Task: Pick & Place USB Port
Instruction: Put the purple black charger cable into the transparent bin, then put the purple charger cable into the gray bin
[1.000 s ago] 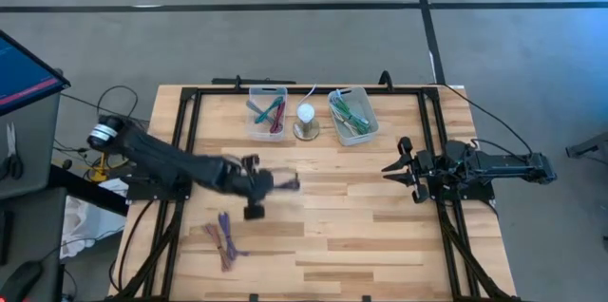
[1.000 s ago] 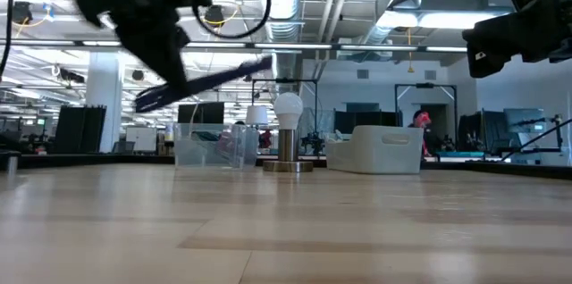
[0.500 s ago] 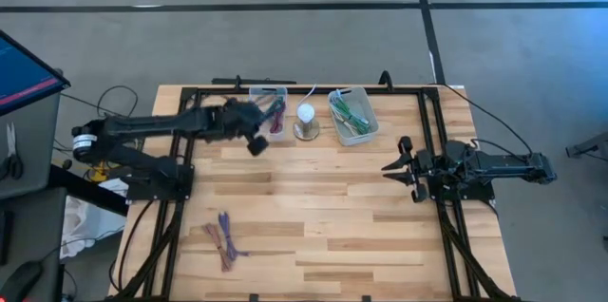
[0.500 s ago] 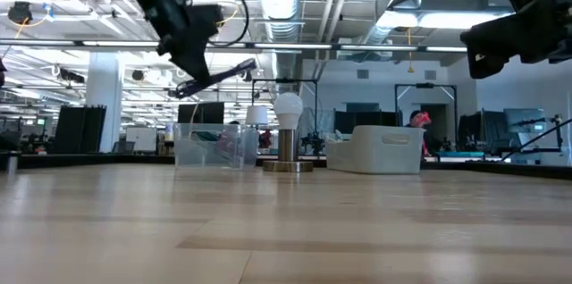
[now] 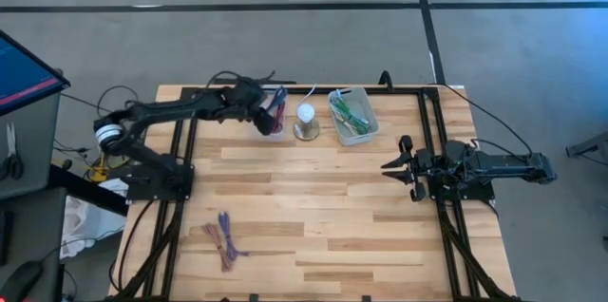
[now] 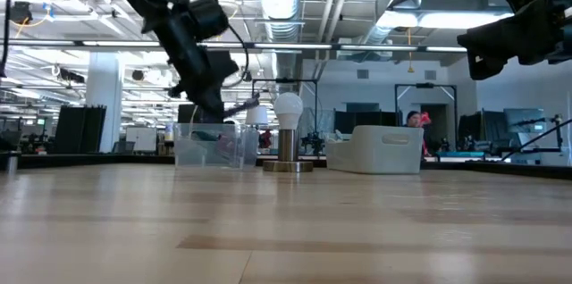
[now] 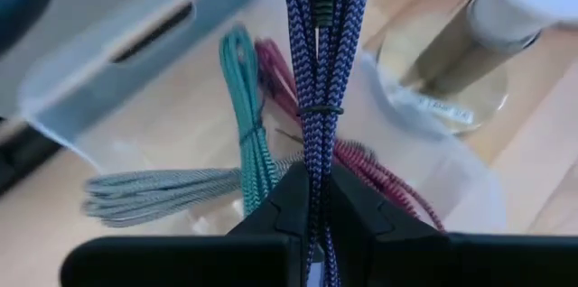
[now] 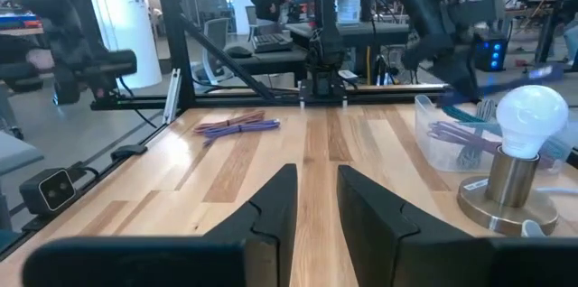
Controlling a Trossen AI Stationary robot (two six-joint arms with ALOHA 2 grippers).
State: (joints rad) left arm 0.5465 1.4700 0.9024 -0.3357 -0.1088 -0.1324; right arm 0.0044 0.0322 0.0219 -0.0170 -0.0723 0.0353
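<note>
My left gripper [image 5: 263,112] hangs over the clear left bin [image 5: 255,123] at the table's far edge, shut on a blue-purple braided cable bundle [image 7: 312,70]. Teal, red and grey cable bundles [image 7: 248,134] lie in that bin. One purple and one reddish-brown bundle lie on the table near its near-left corner. My right gripper [image 5: 391,167] is open and waits at the table's right side, touching nothing. My left gripper pinches the blue-purple bundle between its two fingers [image 7: 357,219] at one end [image 7: 313,199]. The bundle runs on forward from the fingertips, past its black tie [image 7: 318,109]. It is lifted clear and sticks out slanting over the bin [image 6: 243,104].
A lamp with a white bulb [image 5: 305,115] stands between the left bin and a second, pale grey bin [image 5: 352,118] holding green cables. A black frame rail [image 5: 313,89] runs along the far edge. Bare wood [image 5: 323,217] lies in the table's middle and near part.
My left arm has swung from the table's middle toward the far edge, carrying the blue-purple bundle, and is now over the left bin. The bundle now slants just above the bin's rim. The right arm kept still.
</note>
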